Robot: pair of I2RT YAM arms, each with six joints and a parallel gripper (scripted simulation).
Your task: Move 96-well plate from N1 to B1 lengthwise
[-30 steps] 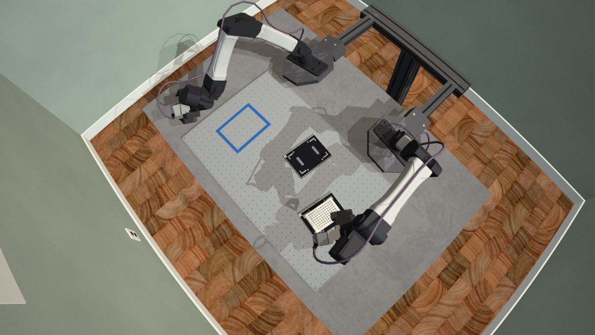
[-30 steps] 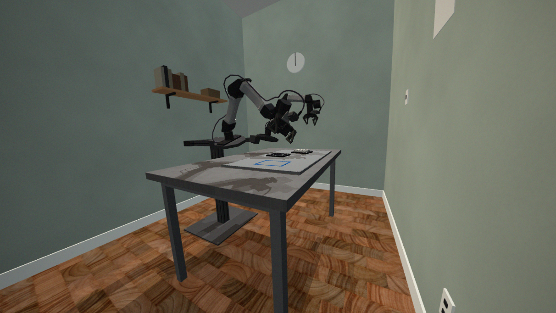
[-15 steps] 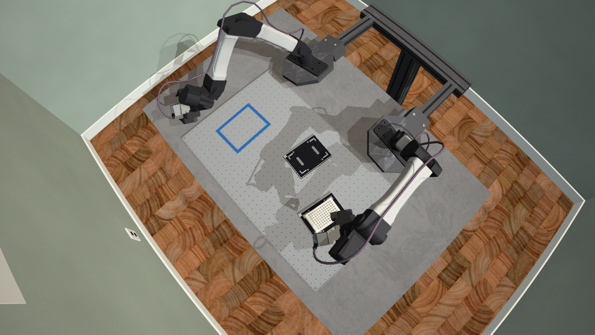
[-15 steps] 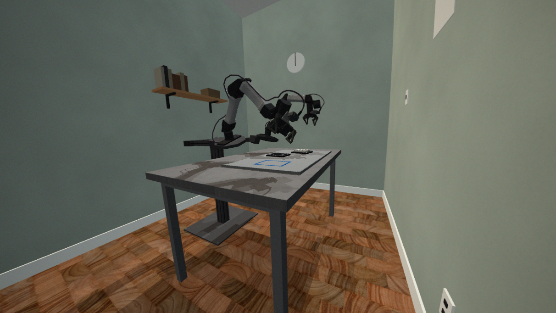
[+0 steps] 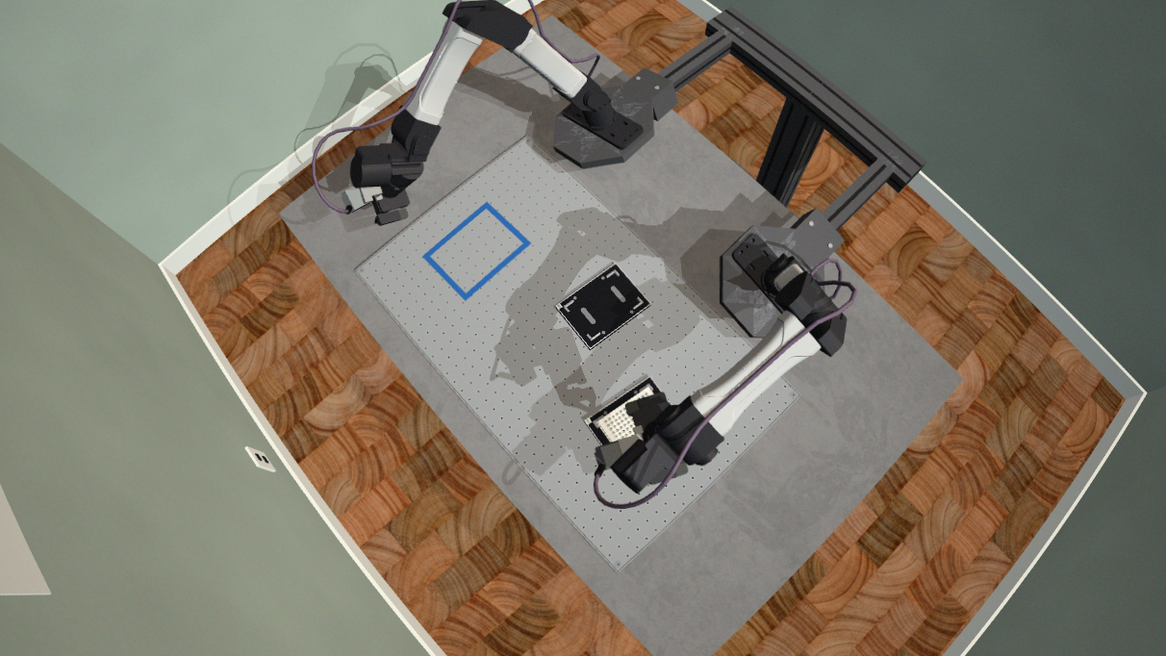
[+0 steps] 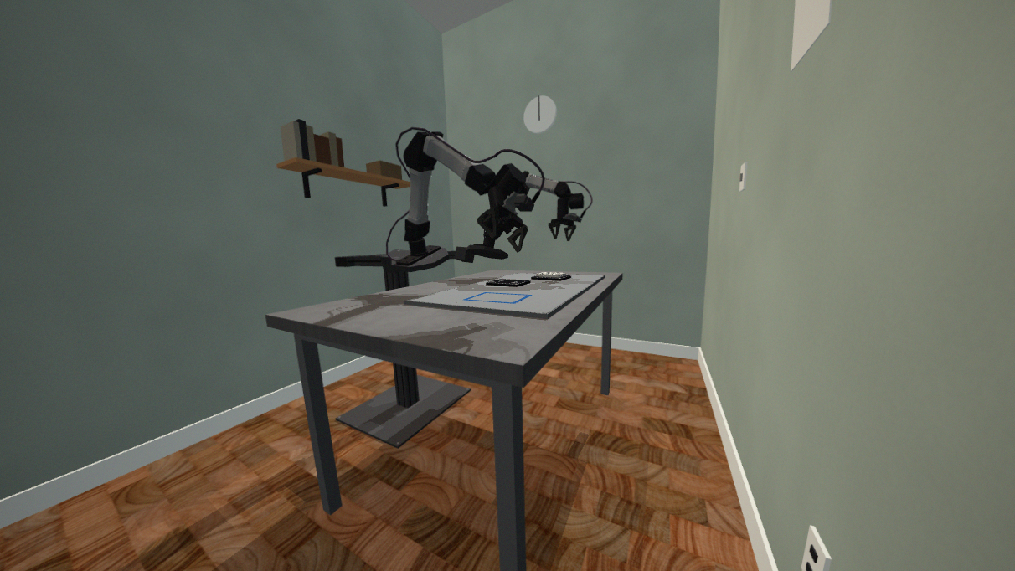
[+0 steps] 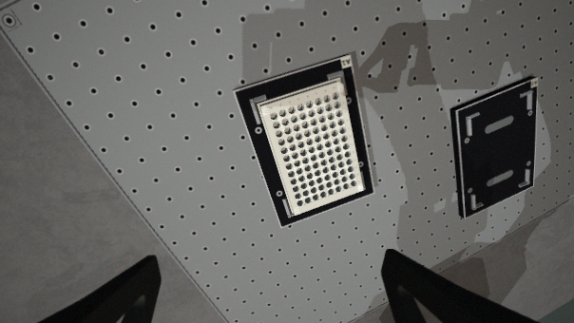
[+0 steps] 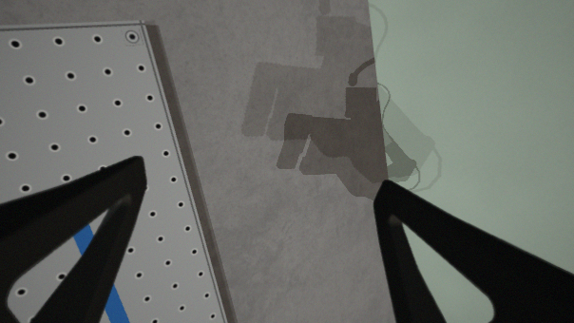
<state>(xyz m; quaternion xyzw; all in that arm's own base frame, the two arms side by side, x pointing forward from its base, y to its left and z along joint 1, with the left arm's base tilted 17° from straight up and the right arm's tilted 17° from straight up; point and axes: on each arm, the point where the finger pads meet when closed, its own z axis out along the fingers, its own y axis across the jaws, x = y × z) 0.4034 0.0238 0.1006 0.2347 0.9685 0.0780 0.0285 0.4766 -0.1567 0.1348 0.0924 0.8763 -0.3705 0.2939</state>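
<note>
Over N1: my left claw (image 5: pixel 634 430) (image 6: pixel 562 230) (image 7: pixel 274 264) is hovering above the plate's level, fingers standing wide apart with nothing between them
Plate: the plate (image 5: pixel 620 424) (image 6: pixel 551 274) (image 7: pixel 314 147) is lying flat in N1 (image 6: pixel 560 278) (image 7: pixel 261 149), wells up, its edges sitting inside the corner guides
Right claw: my right claw (image 5: pixel 374 208) (image 6: pixel 505 239) (image 8: pixel 268 180) is hanging past the board's edge, beyond B1, its fingers also spread wide and gripping nothing
B1: the blue tape (image 5: pixel 444 277) (image 6: pixel 494 301) (image 8: pixel 117 304) is marking out the goal, with no plate inside it
Middle nest: the spare nest (image 5: pixel 603 306) (image 6: pixel 507 282) (image 7: pixel 496 152) is standing between N1 and B1, bearing no plate
Done: nothing of the transfer is showing as finished; I am judging this to be the approach, with the left claw lining up for a grasp
Left to do: lowering, closing on the plate's sides, lifting it clear of the guides, carrying it past the spare nest, setting it down lengthwise inside the tape, letting go and backing off
Turn: the tape's long side is running much the same way as the plate's, so I am expecting to need little turning
Risk: a slanted lift could be catching the plate on a guide
</note>
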